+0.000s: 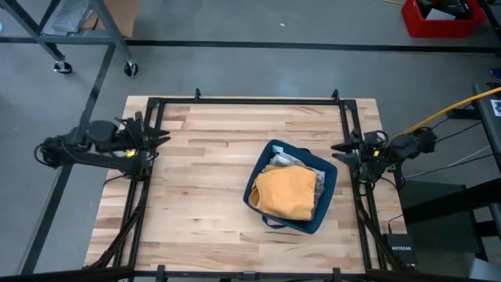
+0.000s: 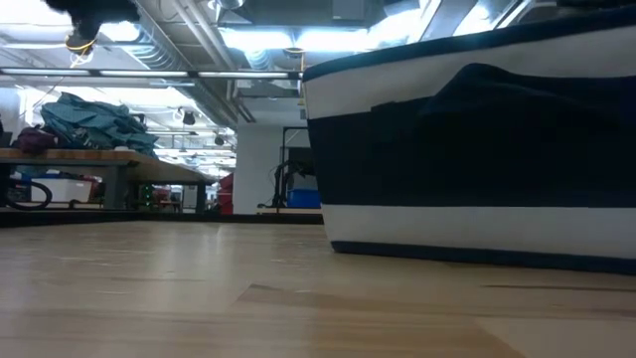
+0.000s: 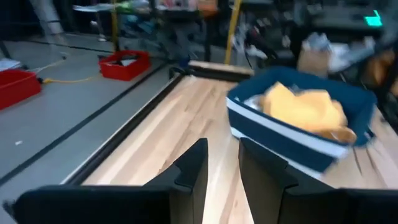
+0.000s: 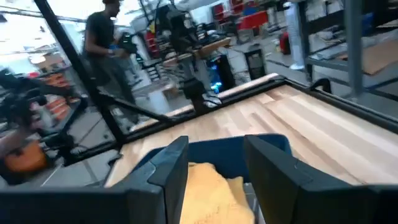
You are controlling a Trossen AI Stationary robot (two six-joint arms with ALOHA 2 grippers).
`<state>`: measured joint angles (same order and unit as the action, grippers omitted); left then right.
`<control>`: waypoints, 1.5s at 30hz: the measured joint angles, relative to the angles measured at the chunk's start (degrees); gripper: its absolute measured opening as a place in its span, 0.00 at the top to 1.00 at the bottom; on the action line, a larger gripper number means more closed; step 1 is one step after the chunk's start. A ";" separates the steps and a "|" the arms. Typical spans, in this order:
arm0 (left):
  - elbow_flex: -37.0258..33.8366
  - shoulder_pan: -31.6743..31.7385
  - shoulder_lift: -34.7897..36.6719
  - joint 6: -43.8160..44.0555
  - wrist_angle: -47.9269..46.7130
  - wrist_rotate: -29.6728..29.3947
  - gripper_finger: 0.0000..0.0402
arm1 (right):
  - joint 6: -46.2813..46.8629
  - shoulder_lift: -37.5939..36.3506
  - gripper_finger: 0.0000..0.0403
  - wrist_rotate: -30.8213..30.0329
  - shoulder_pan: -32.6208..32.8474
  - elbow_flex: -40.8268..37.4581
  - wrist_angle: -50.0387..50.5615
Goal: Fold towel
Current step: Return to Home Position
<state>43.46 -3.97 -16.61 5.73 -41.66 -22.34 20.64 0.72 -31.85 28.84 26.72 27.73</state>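
Now we are hanging empty, fingers parted, at opposite edges of the table (image 1: 203, 180): right gripper (image 1: 337, 147) near the blue bin (image 1: 327, 164) with its orange towel (image 1: 286, 192), left gripper (image 1: 163, 139) well apart.

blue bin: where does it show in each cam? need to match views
High view: blue bin right of centre on the table.
Low view: its wall fills the right side, close up.
Left wrist view: ahead of the left claw, across bare table.
Right wrist view: close ahead of the right claw.
Shared landmark: the orange towel on top inside it; hidden in the low view.
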 joint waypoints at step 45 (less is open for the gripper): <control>-38.40 0.02 15.07 14.95 29.37 0.47 0.80 | 0.09 -0.45 0.60 -1.19 0.00 -24.44 -27.41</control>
<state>5.06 -3.95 -1.54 20.68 -12.29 -21.87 20.73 0.27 -33.04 28.84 2.28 0.32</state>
